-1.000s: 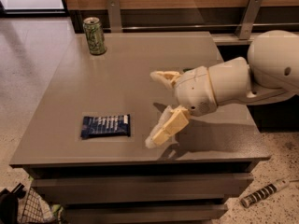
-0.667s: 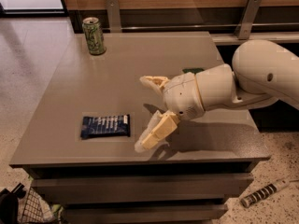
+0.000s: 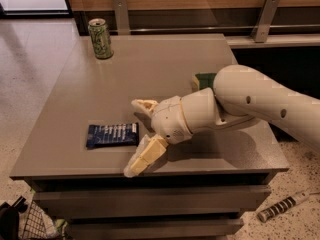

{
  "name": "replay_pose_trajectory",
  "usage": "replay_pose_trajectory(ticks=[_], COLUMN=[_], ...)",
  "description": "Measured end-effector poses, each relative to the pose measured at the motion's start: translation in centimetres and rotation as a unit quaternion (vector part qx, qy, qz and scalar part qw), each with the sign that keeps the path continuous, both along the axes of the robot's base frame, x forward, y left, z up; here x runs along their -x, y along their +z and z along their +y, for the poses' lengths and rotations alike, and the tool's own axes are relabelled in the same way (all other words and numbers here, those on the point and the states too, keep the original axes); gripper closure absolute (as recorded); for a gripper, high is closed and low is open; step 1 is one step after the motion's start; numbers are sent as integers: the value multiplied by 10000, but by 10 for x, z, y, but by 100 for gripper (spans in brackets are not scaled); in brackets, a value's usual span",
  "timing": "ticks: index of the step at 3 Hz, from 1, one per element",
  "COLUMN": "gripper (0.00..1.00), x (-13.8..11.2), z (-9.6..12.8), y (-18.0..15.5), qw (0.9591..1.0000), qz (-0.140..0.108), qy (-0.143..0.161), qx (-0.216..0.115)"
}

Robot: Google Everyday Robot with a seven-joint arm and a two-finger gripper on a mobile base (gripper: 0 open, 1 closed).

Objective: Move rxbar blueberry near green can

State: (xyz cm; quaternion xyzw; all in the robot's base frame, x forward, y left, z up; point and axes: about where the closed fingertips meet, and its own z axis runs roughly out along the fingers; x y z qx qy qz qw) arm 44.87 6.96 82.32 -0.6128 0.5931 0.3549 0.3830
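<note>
The rxbar blueberry (image 3: pixel 112 135) is a flat dark blue wrapper with white lettering. It lies near the front left of the grey table (image 3: pixel 150 69). The green can (image 3: pixel 100 38) stands upright at the table's far left corner. My gripper (image 3: pixel 138 136) is open, just to the right of the bar. One finger (image 3: pixel 144 105) is behind the bar's right end and the other finger (image 3: pixel 143 157) is near the table's front edge. It holds nothing.
A yellow sponge with a dark green top (image 3: pixel 202 80) sits on the table behind my arm, mostly hidden by it. A wire basket (image 3: pixel 30 224) is on the floor at the front left. A striped object (image 3: pixel 282 206) lies on the floor at the right.
My gripper has moved left toward the bar, still open. The bar and the can have not moved.
</note>
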Motion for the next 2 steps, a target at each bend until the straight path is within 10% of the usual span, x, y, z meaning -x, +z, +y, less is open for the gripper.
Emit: replay_pose_trajectory(ticks=[2], gripper=[0], x=[-9], z=[30], y=[-19], qw=[9998], qz=[168], qy=[116], qx=[-2])
